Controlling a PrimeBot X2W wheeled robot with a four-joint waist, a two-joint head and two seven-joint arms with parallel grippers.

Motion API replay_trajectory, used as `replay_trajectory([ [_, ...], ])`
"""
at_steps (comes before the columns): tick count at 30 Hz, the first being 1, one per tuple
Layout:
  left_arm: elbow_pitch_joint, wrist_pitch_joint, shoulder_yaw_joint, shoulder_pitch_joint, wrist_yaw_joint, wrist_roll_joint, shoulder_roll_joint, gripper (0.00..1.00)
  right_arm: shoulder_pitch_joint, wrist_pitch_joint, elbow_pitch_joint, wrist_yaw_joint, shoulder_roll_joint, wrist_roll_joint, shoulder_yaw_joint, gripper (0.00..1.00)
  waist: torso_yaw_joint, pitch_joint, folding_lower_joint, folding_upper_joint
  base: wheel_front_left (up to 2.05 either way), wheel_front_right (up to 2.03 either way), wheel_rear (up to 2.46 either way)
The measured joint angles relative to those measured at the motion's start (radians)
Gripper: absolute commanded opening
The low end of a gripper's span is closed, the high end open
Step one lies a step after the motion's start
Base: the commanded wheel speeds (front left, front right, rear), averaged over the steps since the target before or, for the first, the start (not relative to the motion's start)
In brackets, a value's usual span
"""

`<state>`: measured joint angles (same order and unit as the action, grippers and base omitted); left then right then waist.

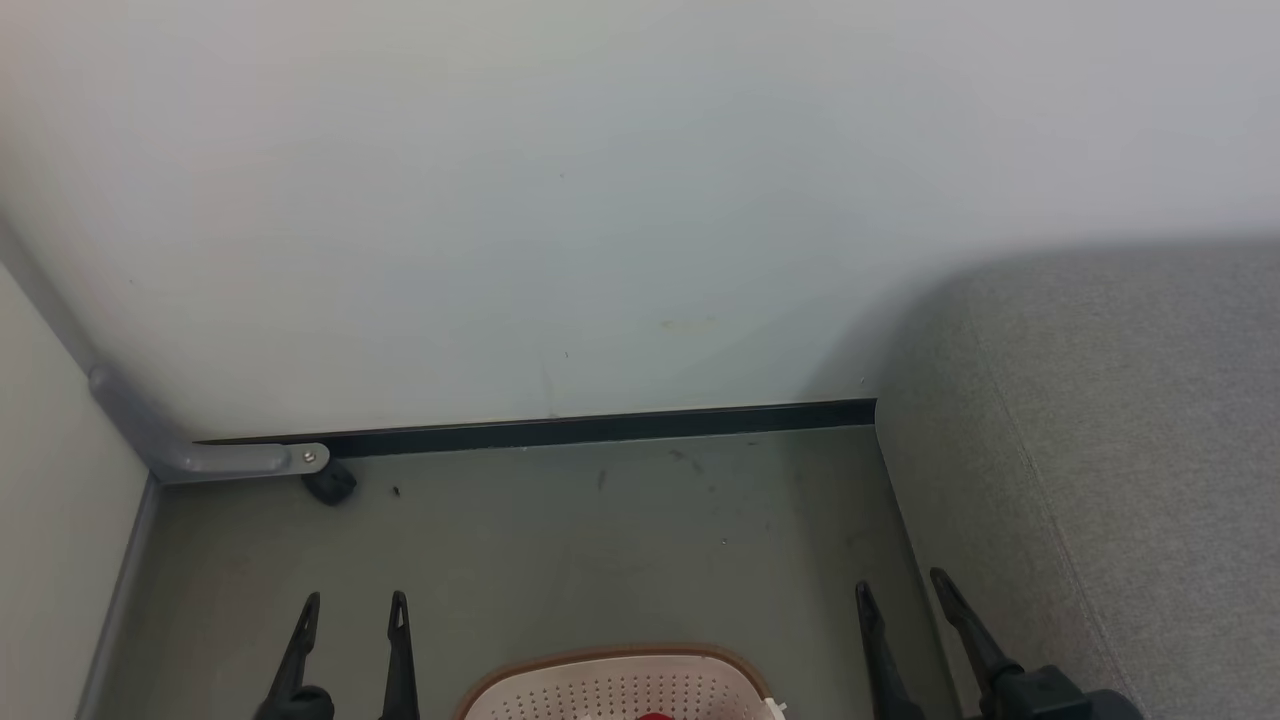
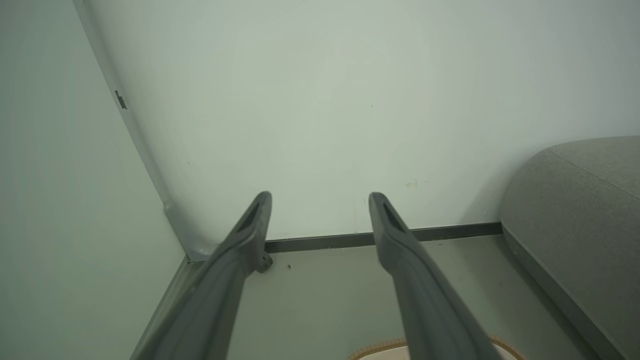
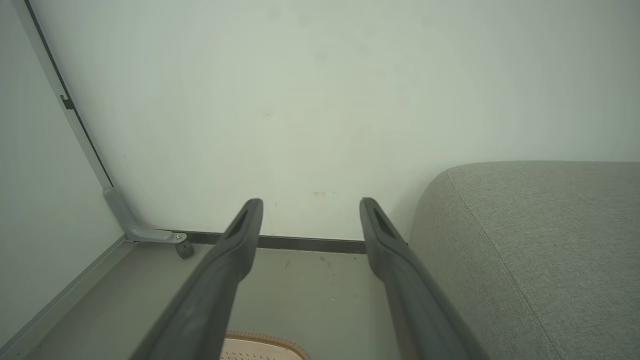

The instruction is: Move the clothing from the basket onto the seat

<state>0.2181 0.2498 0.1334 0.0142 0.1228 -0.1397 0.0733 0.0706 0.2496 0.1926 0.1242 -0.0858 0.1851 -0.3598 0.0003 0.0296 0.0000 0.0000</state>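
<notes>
Nothing held: left fingers (image 1: 399, 650) and right fingers (image 1: 968, 622) spread wide, poised either side of basket (image 1: 620, 685) on floor (image 1: 560, 540), likely readied for reach down. Red sliver of clothing (image 1: 655, 715) glimpsed inside basket, not yet lifted. At right, bench (image 1: 1120, 450) set close, short transfer allowed.

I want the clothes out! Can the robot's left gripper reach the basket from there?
Probably yes. The left gripper is open, just left of the basket, and I see nothing between them, just floor.
</notes>
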Motion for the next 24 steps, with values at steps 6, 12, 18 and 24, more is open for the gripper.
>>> replay_trajectory([
  [6,-0.004,0.0,-0.006,0.0,0.0,0.0,-0.001,1.0,-0.001,0.0,-0.021,-0.001,0.001,-0.001,0.0,1.0,0.0,0.012,0.0,0.0,0.0,0.0,0.0],
  [12,-0.006,0.0,-0.005,0.029,-0.01,0.0,0.015,1.0,0.008,0.002,-0.053,-0.006,0.0,-0.01,0.005,1.0,-0.004,0.053,0.0,0.0,0.0,0.0,0.0],
  [18,0.024,0.0,0.021,0.105,-0.036,0.022,0.037,1.0,0.094,0.007,-0.102,-0.009,-0.011,-0.022,0.035,1.0,-0.012,0.131,0.0001,0.0,0.0,0.0,0.0],
  [24,0.066,0.0,0.055,0.167,-0.058,0.043,0.045,1.0,0.161,0.007,-0.132,-0.009,-0.024,-0.037,0.071,1.0,-0.022,0.212,0.0001,0.0001,0.0,0.0,0.0],
])
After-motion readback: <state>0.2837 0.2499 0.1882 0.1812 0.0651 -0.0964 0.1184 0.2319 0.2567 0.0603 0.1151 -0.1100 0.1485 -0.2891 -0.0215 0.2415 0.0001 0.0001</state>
